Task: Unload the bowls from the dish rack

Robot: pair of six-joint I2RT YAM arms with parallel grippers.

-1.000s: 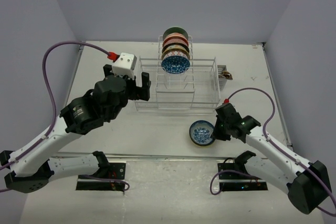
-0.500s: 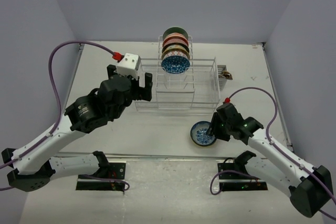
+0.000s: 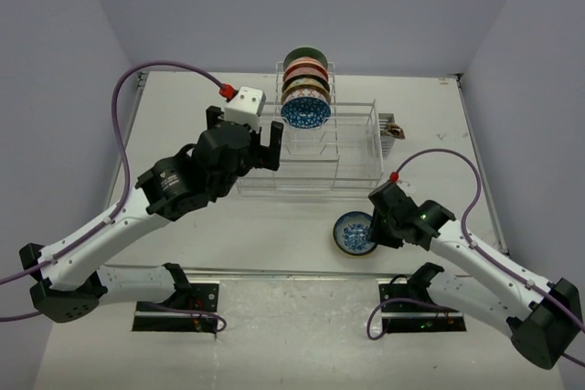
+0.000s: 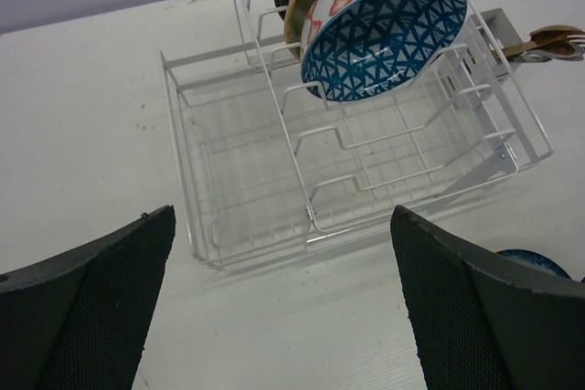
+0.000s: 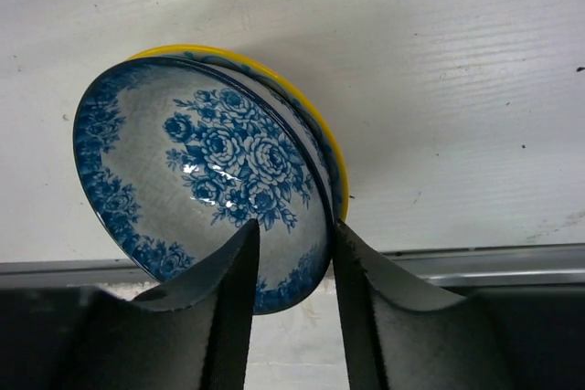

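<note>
My right pincer [image 5: 294, 230] is low over the table [image 3: 439, 125], at about 5 o'clock from the dish rack [image 3: 352, 148] in the overhead view. Its jaws are partly apart and straddle the near rim of a blue floral bowl [image 5: 219, 162]. One finger is over the inside of the bowl and the other is outside it. The gap is wider than the bowl's wall, so I have no hold on it. The bowl is tilted over another bowl on the table, well clear of the rack. From my fingertips its painted centre lies at 11 o'clock. A yellow edge runs along its far rim, from 12 round to 2 o'clock. That is the second bowl underneath.

My left pincer [image 4: 281, 216] hangs in the air at the rack's 8 o'clock corner. Its jaws are as wide as they go and hold nothing. From there the blue mosaic bowl [image 4: 384, 38] is at 1 o'clock, standing on edge in the rack's tall central slots. It is well apart from my fingers. The row of bowls [image 3: 305, 79] runs behind it towards 12 o'clock. The slots nearer to me are bare wire. The caddy [image 4: 539, 43] hangs on the rack's 3 o'clock side.
</note>
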